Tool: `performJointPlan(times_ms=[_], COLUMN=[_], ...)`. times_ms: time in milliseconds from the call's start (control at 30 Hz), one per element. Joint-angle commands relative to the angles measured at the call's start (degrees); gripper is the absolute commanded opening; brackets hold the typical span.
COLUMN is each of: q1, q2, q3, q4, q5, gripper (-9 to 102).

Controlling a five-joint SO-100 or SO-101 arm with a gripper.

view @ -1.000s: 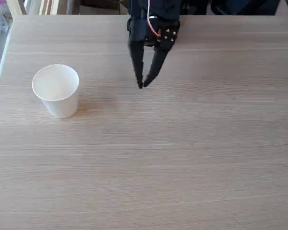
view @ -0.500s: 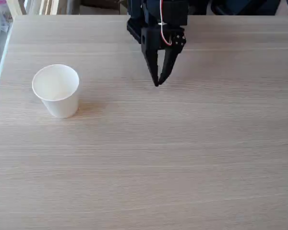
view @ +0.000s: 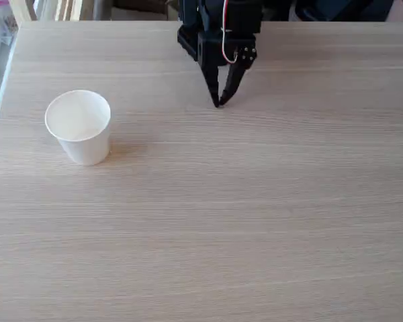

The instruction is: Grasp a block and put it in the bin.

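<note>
Risk lies mostly in the missing target: no block can be made out on the tabletop (view: 255, 221) in the fixed view, so it may already lie inside the bin (view: 78, 127), whose interior looks plain white from this angle, or be somewhere out of sight. If it is still to be fetched, the gripper (view: 219, 102) could close on nothing, or a sweep leftward could knock the light paper bin over. The gripper points down near the far edge, well apart from the bin, its fingertips brought together with nothing visible between them. Compared with a second ago, its tips have stayed together, and it has shifted right and drawn back toward the arm's base; the bin has not moved.
</note>
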Motion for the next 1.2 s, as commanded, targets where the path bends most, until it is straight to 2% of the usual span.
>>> performJointPlan(times_ms=[0,1167], q1=[-0.1,-0.7], q2=[0.1,0.1], q3=[0.6,0.6], q4=[0.4,0.4], q5=[0.5,0.3], gripper=[0,0])
